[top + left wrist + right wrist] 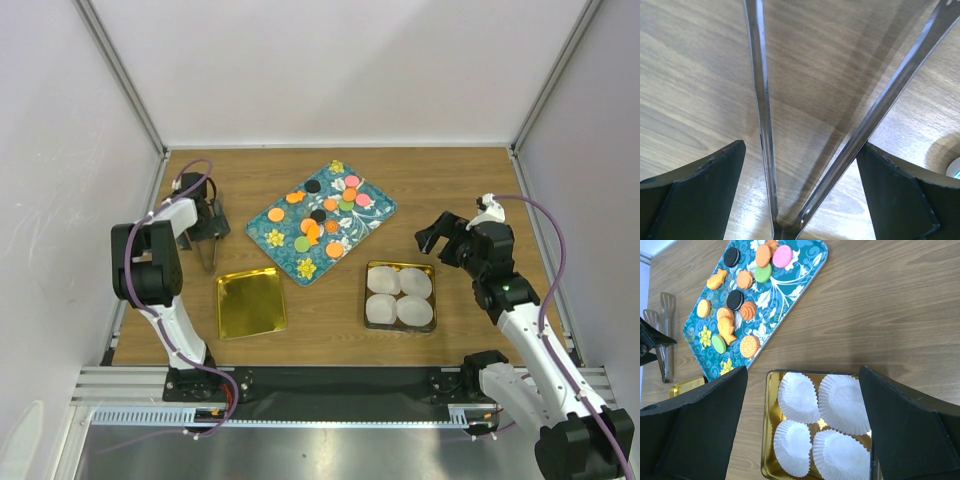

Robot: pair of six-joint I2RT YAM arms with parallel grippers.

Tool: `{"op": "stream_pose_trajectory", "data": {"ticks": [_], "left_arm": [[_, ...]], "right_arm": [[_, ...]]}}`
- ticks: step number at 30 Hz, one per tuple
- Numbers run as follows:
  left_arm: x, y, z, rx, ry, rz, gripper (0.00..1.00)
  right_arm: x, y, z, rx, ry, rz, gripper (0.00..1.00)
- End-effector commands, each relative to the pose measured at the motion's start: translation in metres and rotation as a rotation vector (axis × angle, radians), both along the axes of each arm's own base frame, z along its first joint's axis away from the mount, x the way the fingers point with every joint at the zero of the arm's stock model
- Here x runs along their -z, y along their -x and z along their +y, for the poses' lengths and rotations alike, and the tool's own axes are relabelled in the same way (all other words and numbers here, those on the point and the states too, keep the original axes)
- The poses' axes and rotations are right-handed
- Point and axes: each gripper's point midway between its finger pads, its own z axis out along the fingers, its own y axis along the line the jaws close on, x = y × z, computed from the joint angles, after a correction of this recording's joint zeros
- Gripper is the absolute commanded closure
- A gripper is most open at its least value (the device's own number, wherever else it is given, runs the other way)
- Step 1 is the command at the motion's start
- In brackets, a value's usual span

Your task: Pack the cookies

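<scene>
Several cookies (322,215), mostly orange with some green, pink and black, lie on a teal floral tray (375,212) at mid-table. They also show in the right wrist view (735,300). My left gripper (207,228) is open, low over the table left of the tray. Its fingers straddle the hinge end of metal tongs (762,100), which lie on the wood. My right gripper (432,238) is open and empty, above a gold tin (766,430) holding several white paper cups (842,402).
An empty gold lid (250,302) lies near the front, left of the tin (400,266). The tongs (207,257) point toward the back. White walls and a metal frame enclose the table on three sides.
</scene>
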Motion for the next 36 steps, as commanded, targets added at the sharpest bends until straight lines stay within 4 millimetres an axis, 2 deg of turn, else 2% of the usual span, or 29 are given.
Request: {"op": "stream_pose_trajectory", "data": {"ticks": [1,7,16,17,19,21,23,27,28,32,36], "left_arm": [[0.0,-0.01,0.006,0.059,-0.043,0.009,0.03],[0.007,-0.015,0.002,0.097,-0.025,0.014,0.05],[0.018,-0.022,-0.005,0.115,0.013,0.034,0.21],[0.018,-0.022,-0.006,0.114,0.023,0.033,0.27],[0.016,-0.023,-0.011,0.115,0.045,0.022,0.31],[0.009,-0.026,-0.012,0.113,0.055,0.001,0.38],[-0.007,-0.03,-0.013,0.102,0.059,-0.034,0.4],[-0.043,-0.038,-0.012,0.076,0.047,-0.122,0.41],[-0.058,-0.04,-0.011,0.064,0.047,-0.16,0.41],[-0.087,-0.039,-0.014,0.049,0.048,-0.225,0.4],[-0.11,-0.037,-0.032,0.077,0.055,-0.274,0.39]], "right_arm": [[-0.009,-0.001,-0.002,-0.002,0.004,-0.046,0.0],[-0.008,-0.001,-0.002,0.0,0.004,-0.047,0.01],[-0.008,-0.001,-0.003,0.005,0.008,-0.05,0.0],[-0.007,0.0,-0.004,0.006,0.009,-0.048,0.0],[-0.007,0.0,-0.003,0.005,0.008,-0.048,0.01],[-0.008,0.0,-0.003,0.002,0.007,-0.05,0.0],[-0.008,0.0,-0.002,-0.002,0.004,-0.051,0.0],[-0.006,0.0,-0.001,-0.006,0.003,-0.046,0.0],[-0.006,-0.001,-0.001,-0.007,0.001,-0.045,0.0],[-0.005,-0.001,-0.001,-0.006,0.004,-0.041,0.0],[-0.004,-0.001,-0.001,-0.006,0.006,-0.039,0.0]]}}
